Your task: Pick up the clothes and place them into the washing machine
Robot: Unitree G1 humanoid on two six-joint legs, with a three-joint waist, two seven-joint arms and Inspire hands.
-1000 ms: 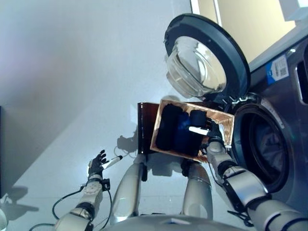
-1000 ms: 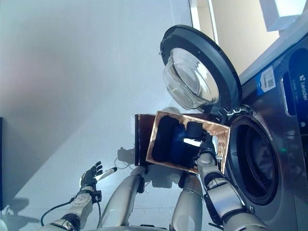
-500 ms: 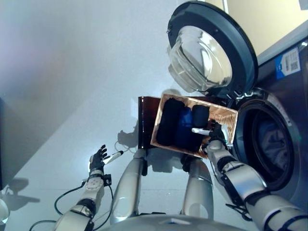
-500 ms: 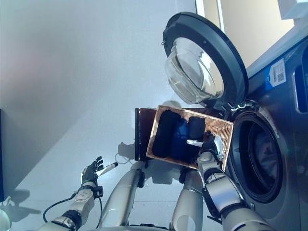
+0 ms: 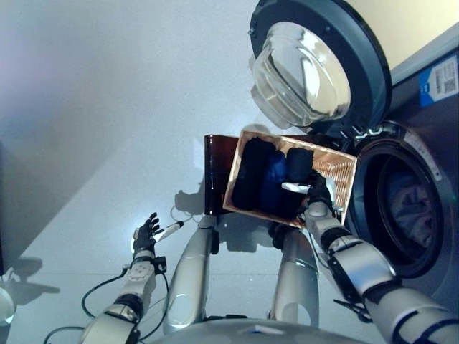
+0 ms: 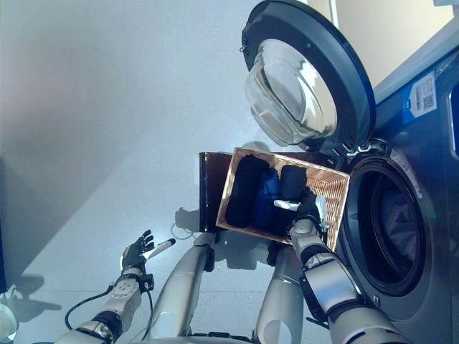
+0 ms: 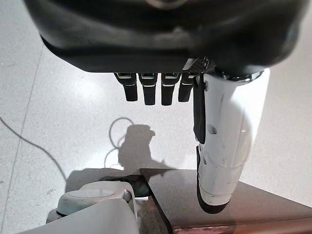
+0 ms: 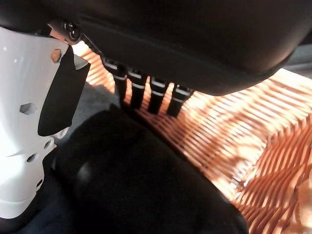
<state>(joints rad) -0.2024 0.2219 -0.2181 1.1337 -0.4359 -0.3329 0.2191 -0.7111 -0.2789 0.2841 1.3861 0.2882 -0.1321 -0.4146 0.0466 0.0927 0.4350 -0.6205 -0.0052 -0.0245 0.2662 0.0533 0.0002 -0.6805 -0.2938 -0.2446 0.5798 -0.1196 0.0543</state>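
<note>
My right hand (image 5: 318,195) is inside the wicker basket (image 5: 343,174), fingers (image 8: 157,95) extended and relaxed, their tips at the edge of a black rolled garment (image 8: 141,180); nothing is gripped. The basket holds dark clothes (image 5: 271,183), black and dark blue rolls side by side, filling the half away from the machine. It sits just beside the washing machine (image 5: 430,129), below its open door (image 5: 315,68). Some fabric shows dimly inside the drum (image 5: 410,208). A dark brown panel (image 5: 216,179) touches the basket's far side. My left hand (image 5: 146,233) is well apart over the floor (image 5: 107,107), fingers straight and spread, empty.
</note>
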